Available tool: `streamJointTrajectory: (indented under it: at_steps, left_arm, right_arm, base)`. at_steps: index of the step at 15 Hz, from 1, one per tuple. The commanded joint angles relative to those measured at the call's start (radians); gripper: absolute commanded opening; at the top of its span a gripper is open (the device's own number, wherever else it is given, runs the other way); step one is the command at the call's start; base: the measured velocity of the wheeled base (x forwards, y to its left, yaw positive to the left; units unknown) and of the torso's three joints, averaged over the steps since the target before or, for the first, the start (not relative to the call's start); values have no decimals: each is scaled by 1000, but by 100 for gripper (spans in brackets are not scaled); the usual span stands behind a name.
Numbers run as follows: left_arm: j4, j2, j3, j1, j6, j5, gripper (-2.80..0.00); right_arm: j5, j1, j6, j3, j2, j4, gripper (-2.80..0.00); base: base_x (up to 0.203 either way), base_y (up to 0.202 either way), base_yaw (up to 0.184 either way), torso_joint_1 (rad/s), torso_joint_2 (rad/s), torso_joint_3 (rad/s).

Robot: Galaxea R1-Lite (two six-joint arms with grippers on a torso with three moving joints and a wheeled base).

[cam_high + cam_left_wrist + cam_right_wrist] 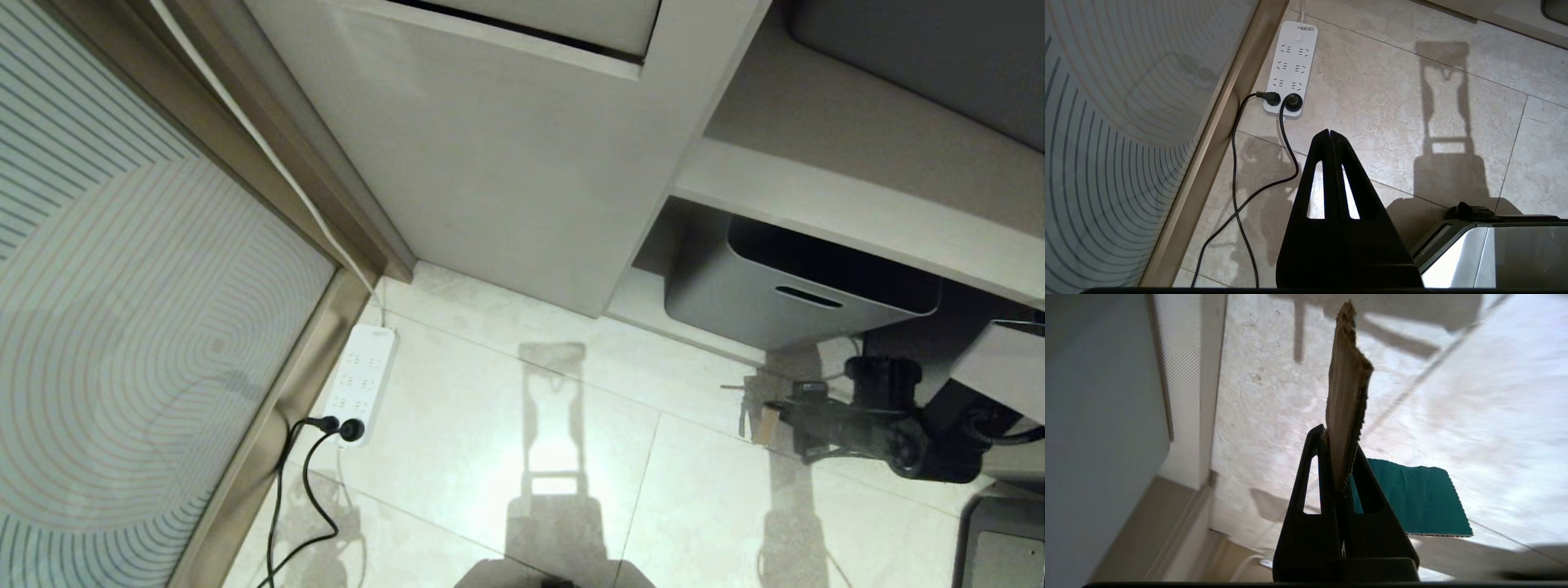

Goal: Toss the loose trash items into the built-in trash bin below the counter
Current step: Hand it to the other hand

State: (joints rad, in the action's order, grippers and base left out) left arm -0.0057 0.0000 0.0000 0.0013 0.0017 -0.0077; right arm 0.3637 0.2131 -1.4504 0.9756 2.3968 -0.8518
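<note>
bright glare and hard shadows on floor (571, 457), motion-blurred right wrist view

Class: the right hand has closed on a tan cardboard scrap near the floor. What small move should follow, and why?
Probably lift the right hand clear of the pale tiled floor: its fingers already pinch the torn tan cardboard piece, and the bin is within view.

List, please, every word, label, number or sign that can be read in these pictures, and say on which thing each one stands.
Small grey label at the top end of the white power strip: printed text is there, but too small to read.
Tan cardboard piece held in the right gripper: no writing visible.
Grey tub under the shelf: no label visible.
Nothing else in view carries text.
</note>
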Motion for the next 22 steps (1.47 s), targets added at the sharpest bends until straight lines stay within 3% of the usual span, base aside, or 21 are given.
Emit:
streamJointTrajectory:
  at_steps: [1, 5, 11, 15, 18, 20, 22]
  left_arm:
    - [0, 2, 2, 0, 0, 0, -280]
    - [0, 2, 2, 0, 0, 0, -280]
    - [0, 2, 2, 0, 0, 0, -280]
    - [0, 2, 2, 0, 0, 0, -280]
    - [0, 2, 2, 0, 0, 0, -280]
    - [0, 2, 3, 0, 0, 0, -280]
    - [0, 2, 2, 0, 0, 0, -280]
  right_arm:
    - [5, 34, 57, -80, -152, 16, -280]
    - [15, 86, 295, -317, -422, 35, -280]
    - [10, 98, 834, -692, -866, 41, -280]
    - [-19, 95, 1001, -736, -1086, 115, -280]
    - [-45, 88, 1231, -751, -1255, 325, -280]
    - [-80, 19, 1365, -797, -1319, 497, -280]
    - [-178, -148, 1398, -879, -1347, 487, -280]
  base:
    - [0, 0, 0, 0, 0, 0]
    - [0, 0, 0, 0, 0, 0]
    - [0, 0, 0, 0, 0, 0]
    - [0, 0, 0, 0, 0, 0]
    - [0, 0, 0, 0, 0, 0]
    - [0, 0, 0, 0, 0, 0]
    - [0, 0, 0, 0, 0, 0]
